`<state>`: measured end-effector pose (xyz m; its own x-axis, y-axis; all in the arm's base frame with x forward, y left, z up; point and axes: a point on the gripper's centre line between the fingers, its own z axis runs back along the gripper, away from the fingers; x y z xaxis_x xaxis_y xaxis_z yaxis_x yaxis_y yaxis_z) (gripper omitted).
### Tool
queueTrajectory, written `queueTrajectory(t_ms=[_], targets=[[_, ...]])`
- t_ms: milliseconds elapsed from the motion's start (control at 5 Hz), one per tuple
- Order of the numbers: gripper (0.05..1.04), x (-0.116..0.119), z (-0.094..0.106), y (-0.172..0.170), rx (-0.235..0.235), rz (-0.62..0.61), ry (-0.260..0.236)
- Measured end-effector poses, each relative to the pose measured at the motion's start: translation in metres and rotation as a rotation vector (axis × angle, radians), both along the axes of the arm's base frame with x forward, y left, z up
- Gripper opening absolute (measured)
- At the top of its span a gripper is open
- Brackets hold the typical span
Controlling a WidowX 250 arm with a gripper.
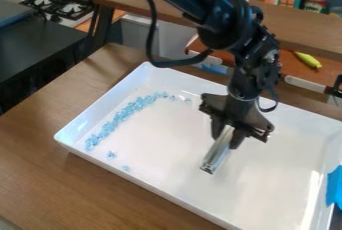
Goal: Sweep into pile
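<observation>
"What's the end effector (pixel 226 135) gripping?"
"A shiny bar (pixel 216 155), fingers closed around it."
"And the blue beads (pixel 127 111)?"
"Left of it in view, mostly in a curved line on the white tray (pixel 163 149)."

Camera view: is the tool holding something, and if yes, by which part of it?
The tool holds a slim silvery bar near its upper end; the lower end is free.

- Brown wood-grain table (pixel 40 174): foreground.
- Black flat-topped counter (pixel 40 44): left, near table.
- Light-coloured stove with black metal grates (pixel 63 8): upper left.
- Long brown wooden board (pixel 300 31): upper right, beyond table.
</observation>
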<state>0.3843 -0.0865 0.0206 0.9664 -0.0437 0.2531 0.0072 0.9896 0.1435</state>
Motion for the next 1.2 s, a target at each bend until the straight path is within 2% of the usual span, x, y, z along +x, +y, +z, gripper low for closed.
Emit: queueTrajectory(t_ms=[400,800,1200], targets=[[0.37,0.038,-0.017,0.021,-0.051,0.001,0.058],[0.37,0.061,-0.028,0.029,-0.048,0.029,0.064],[0.37,0.066,-0.029,0.043,-0.059,0.047,0.064]])
